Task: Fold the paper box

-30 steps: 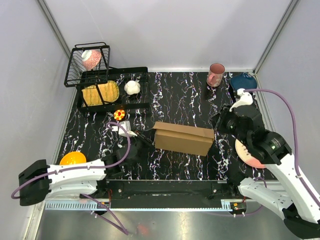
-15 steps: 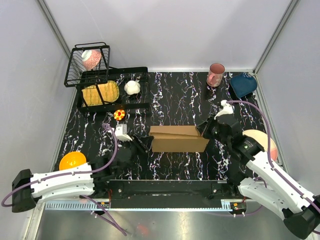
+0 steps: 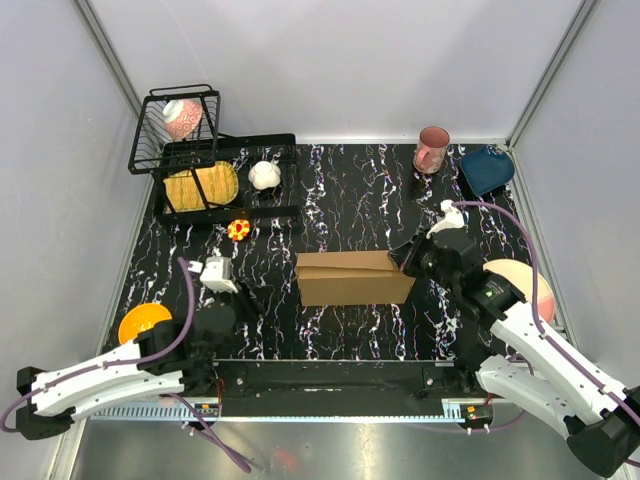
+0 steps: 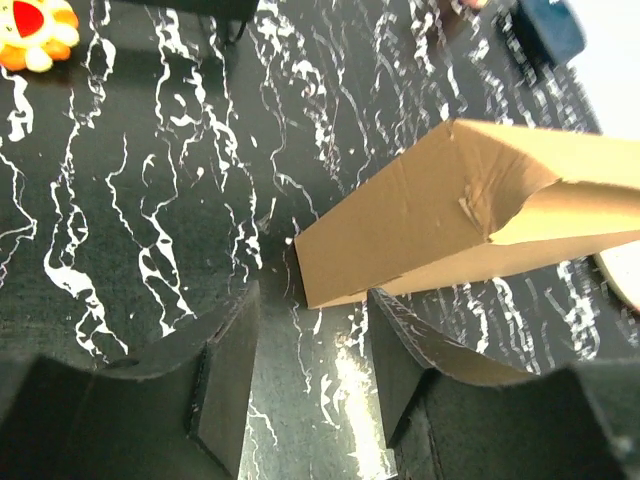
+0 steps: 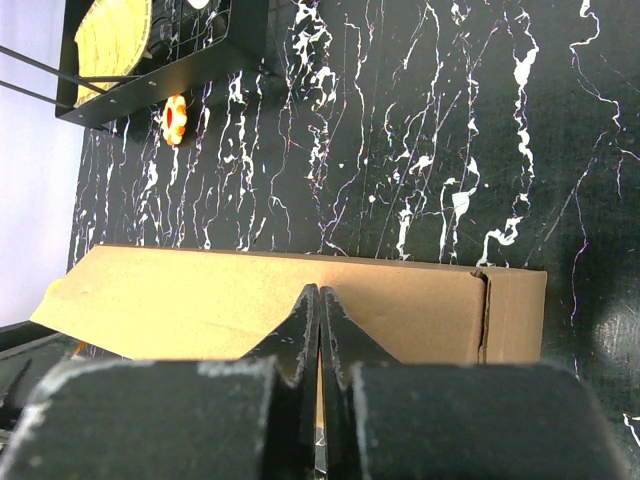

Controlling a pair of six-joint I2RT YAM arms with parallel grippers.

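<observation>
Paper box (image 3: 355,277) lay mid-surface (image 3: 350,200), long axis running L-R. My right fingers (image 5: 298,330) were clenched on nothing, tips over its right end, prob. touching the top. Left fingers (image 4: 225,370) stood released, the box's left end just ahead, not touching. Right arm was nearer.

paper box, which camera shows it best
Top external: almost the whole paper box is visible, with its outline. Left wrist shows only one end and part of a side, beyond the open left end effector. Right wrist shows one long face, partly blocked by the shut right end effector.
</observation>
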